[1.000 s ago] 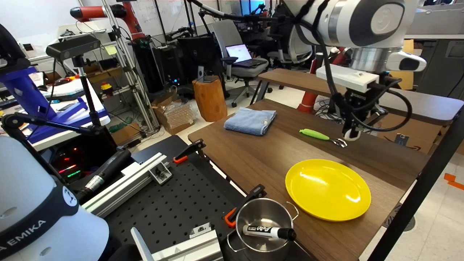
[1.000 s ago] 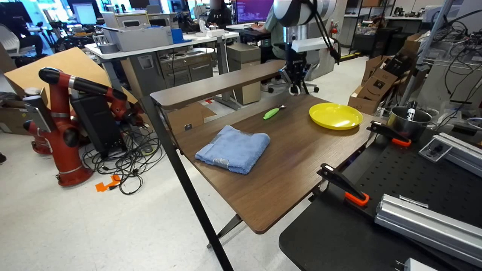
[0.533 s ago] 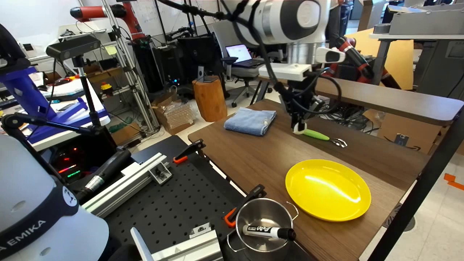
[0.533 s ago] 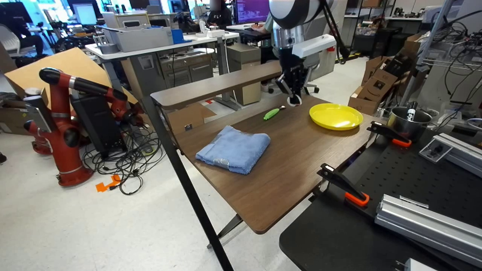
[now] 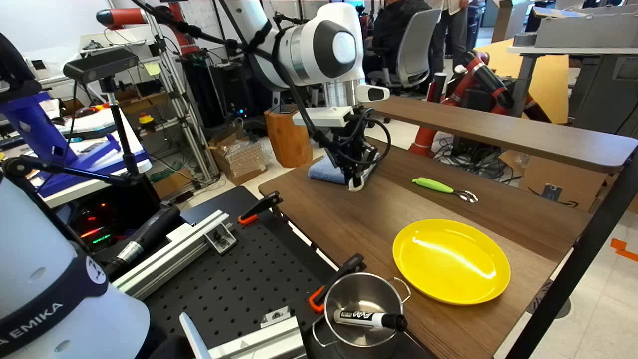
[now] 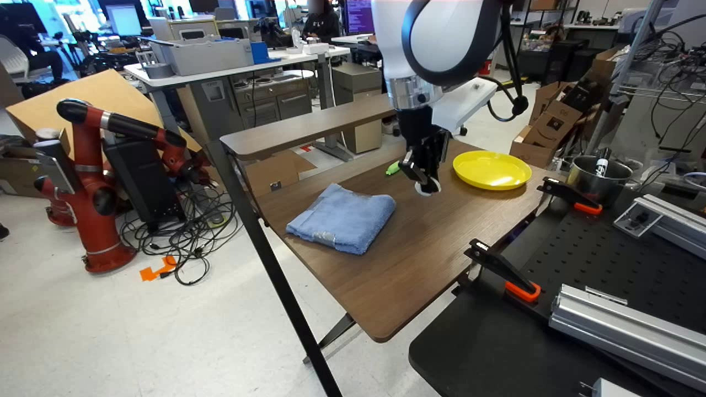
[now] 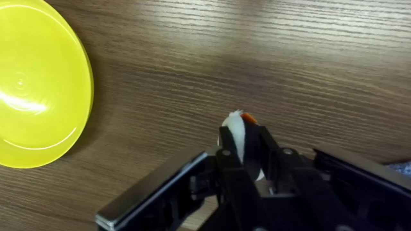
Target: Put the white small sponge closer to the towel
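Note:
The white small sponge point(image 7: 237, 130) is a roundish white lump, with a dark area and a small orange bit beside it in the wrist view. My gripper point(image 7: 244, 136) is shut on it, one finger on each side. In both exterior views the sponge point(image 5: 355, 186) point(image 6: 423, 188) shows at the fingertips, seemingly a little above the table. The towel point(image 6: 345, 218) is a folded light blue cloth, flat on the table. The gripper point(image 5: 354, 178) partly covers the towel point(image 5: 325, 169) in an exterior view. Only a towel corner point(image 7: 403, 167) shows at the wrist view's right edge.
A yellow plate point(image 5: 451, 262) lies on the brown table point(image 5: 339, 212). A green-handled utensil point(image 5: 432, 185) lies toward the raised shelf point(image 5: 498, 130). A steel pot point(image 5: 344, 286) holding a marker point(image 5: 366, 318) stands by the table edge, near black clamps point(image 5: 344, 274).
My gripper has carried the sponge from beyond the green utensil across the table, toward the towel. It stays shut on the sponge. Towel, plate and utensil have not moved.

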`<move>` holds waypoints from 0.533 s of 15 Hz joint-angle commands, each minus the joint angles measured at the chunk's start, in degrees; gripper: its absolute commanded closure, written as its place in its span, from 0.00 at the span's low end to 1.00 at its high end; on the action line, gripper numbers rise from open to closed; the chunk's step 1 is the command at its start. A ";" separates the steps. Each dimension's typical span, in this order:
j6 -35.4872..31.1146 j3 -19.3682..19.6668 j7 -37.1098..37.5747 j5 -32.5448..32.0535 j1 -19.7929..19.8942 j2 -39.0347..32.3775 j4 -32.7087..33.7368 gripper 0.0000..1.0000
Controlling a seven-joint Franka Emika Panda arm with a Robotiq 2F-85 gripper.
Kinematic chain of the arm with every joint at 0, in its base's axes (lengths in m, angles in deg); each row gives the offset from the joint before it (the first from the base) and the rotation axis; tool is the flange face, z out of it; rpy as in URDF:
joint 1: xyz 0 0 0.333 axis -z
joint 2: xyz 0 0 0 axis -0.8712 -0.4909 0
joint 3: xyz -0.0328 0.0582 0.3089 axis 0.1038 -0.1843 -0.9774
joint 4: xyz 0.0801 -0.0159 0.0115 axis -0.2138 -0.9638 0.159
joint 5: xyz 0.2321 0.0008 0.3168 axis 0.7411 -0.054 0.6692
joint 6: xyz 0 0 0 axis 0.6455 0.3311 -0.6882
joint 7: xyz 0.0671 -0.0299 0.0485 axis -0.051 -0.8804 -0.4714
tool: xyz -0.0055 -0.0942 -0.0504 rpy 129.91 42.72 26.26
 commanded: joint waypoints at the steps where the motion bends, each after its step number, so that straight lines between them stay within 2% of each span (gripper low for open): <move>1: -4.20 0.03 0.74 -2.51 -0.41 0.82 -2.73 0.94; 8: -5.16 0.52 0.35 -2.50 -0.44 -2.79 -1.01 0.94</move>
